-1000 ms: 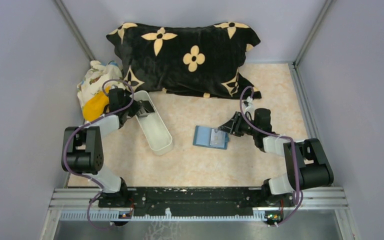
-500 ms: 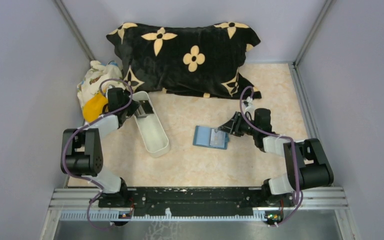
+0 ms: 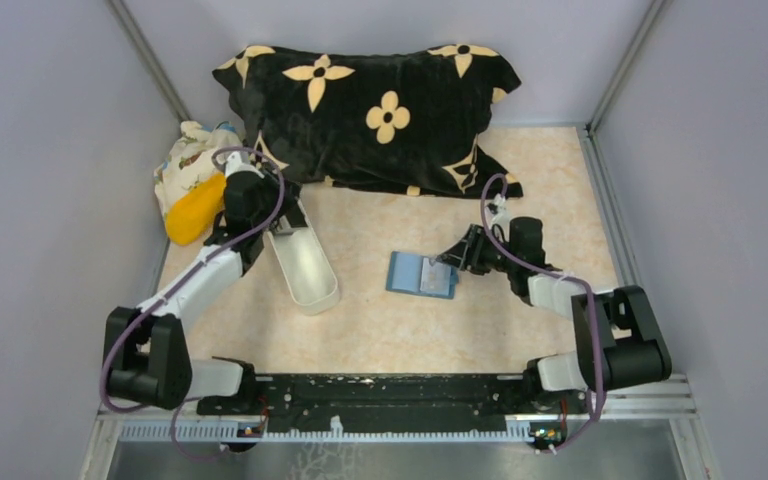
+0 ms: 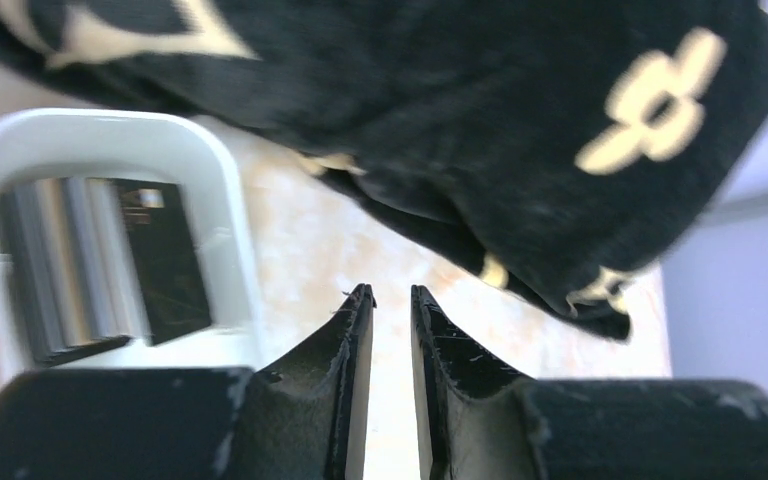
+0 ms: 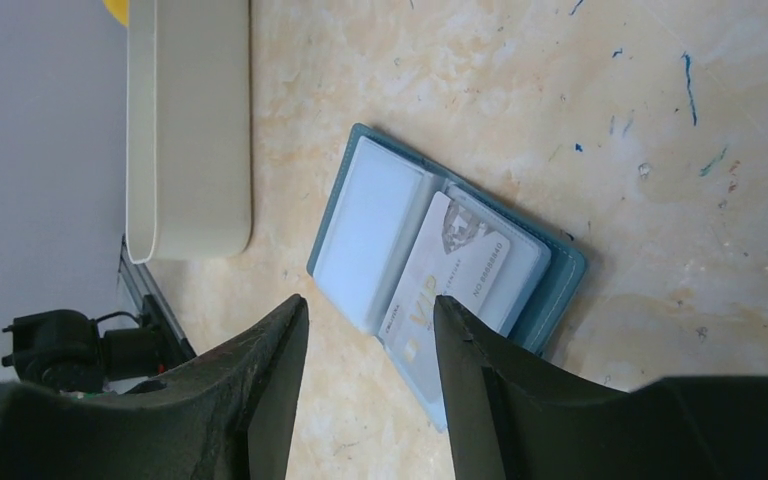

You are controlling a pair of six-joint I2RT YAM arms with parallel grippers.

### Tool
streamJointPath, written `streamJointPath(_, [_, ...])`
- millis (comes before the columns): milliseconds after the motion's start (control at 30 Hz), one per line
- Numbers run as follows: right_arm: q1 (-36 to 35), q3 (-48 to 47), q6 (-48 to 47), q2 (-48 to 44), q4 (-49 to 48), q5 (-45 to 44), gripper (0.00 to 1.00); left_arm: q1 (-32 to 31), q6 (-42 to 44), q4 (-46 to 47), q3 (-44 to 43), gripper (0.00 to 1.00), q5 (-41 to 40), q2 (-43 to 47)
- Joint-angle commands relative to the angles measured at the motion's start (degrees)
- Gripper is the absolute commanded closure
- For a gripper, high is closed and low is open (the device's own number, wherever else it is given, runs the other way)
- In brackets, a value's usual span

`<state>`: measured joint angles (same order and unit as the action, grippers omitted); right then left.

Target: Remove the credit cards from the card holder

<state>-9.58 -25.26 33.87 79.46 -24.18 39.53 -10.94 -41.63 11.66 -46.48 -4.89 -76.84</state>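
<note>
The holder [image 5: 370, 230] lies open and flat on the table [image 5: 560, 120], a little right of its middle, its clear sleeves facing up. A silvery card [image 5: 445, 275] marked VIP sticks partway out of the right half, slanting over the holder's near edge. The right gripper [image 5: 370, 315] hovers low over the holder's right side with its jaws spread wide and grasping nothing; the card's free end lies close along one finger. Left of the middle a white tray [image 4: 230, 230] sits at a slant, and at its far end lie other cards [image 4: 160, 265], dark and silvery, overlapping. The left gripper [image 4: 390, 295] hangs just beside the tray's far end, its jaws only a narrow slit apart and empty. A black pillow [image 4: 480, 120] lies along the far edge
</note>
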Motion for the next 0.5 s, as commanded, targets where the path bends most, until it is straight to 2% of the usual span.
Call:
streamJointPath(0, [-0.75,-3.8,-4.24,-4.35,4.3,-3.6,0.5,-8.18,4.33,5.0,0.54,0.74,-1.61,3.62])
streamJointPath(100, [-1.29,-4.2,-5.68,-5.42,7.46,-6.65,0.51,-16.08,8.22,3.89,-1.91,0.72,-1.23,-0.47])
streamJointPath(167, [-1.31,-4.44,-6.19,-5.63,9.54,-10.11,0.54,-19.07,9.74,3.95,-3.77,0.72,3.19,-5.33])
streamJointPath(200, [-1.31,-4.68,-6.23,-5.4,10.26,-11.3,0.6,-19.91,9.81,4.16,-4.4,0.72,6.04,-7.68])
streamJointPath(300, [-1.44,-4.6,-5.49,-4.56,9.67,-11.92,0.93,-21.96,9.35,6.83,-4.8,0.72,13.71,-13.42])
streamJointPath(333, [-1.6,-4.42,-5.06,-4.24,9.2,-12.01,1.0,-22.84,9.27,8.13,-4.48,0.71,14.77,-14.6])
streamJointPath(467, [-2.74,-4.22,-3.63,-3.49,8.58,-12.23,1.0,-25.7,9.43,9.97,-4.67,0.7,16.43,-18.29])
